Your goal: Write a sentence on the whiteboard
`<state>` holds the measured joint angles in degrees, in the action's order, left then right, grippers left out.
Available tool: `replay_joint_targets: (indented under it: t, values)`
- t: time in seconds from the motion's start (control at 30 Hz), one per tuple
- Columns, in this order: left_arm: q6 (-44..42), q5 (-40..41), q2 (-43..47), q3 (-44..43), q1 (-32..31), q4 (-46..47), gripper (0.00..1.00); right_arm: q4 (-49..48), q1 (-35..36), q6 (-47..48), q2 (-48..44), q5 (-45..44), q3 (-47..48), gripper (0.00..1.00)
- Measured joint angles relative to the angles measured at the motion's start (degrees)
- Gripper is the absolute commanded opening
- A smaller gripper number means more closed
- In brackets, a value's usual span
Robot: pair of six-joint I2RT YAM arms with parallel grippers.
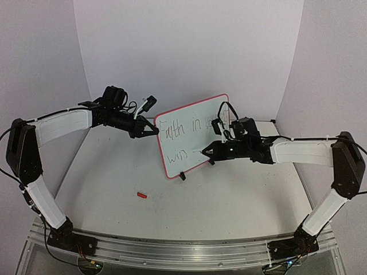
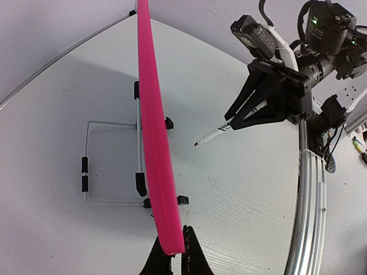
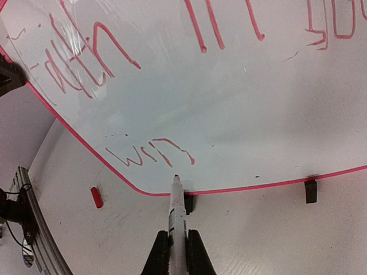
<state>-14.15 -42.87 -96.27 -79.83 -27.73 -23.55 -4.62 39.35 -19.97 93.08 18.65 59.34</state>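
The small white whiteboard (image 1: 192, 134) with the red-pink rim is standing tilted at mid-table on a pale, wood-grained table (image 1: 114, 183), with plain white walls (image 1: 189, 46) enclosing three sides. You are seeing one board, two black clip feet (image 3: 310, 190), one red cap (image 1: 141, 195), one white marker (image 3: 176, 212) and two lines of the thin handwritten sentence (image 1: 183, 129). Your left gripper (image 1: 155, 130) is pinching the board's left rim. Your right gripper (image 1: 207, 152) is clamping the marker, its tip hanging just off the board.
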Motion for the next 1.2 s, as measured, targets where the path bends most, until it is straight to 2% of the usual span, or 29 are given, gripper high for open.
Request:
replay_joint_targets:
  t: [0.2,0.43,1.2]
  values:
    - [0.00,-0.02,0.00,0.00,0.00,-0.02,0.00,-3.87,-5.83,-1.33,0.02,9.09,-0.87,0.00]
    - [0.00,0.00,0.00,0.00,0.00,0.00,0.00,-6.91,-6.39,-2.47,3.39,14.07,0.84,0.00]
    - [-0.42,0.07,0.00,0.00,-0.09,-0.04,0.00,-8.09,-6.27,-5.20,9.61,11.30,4.03,0.00]
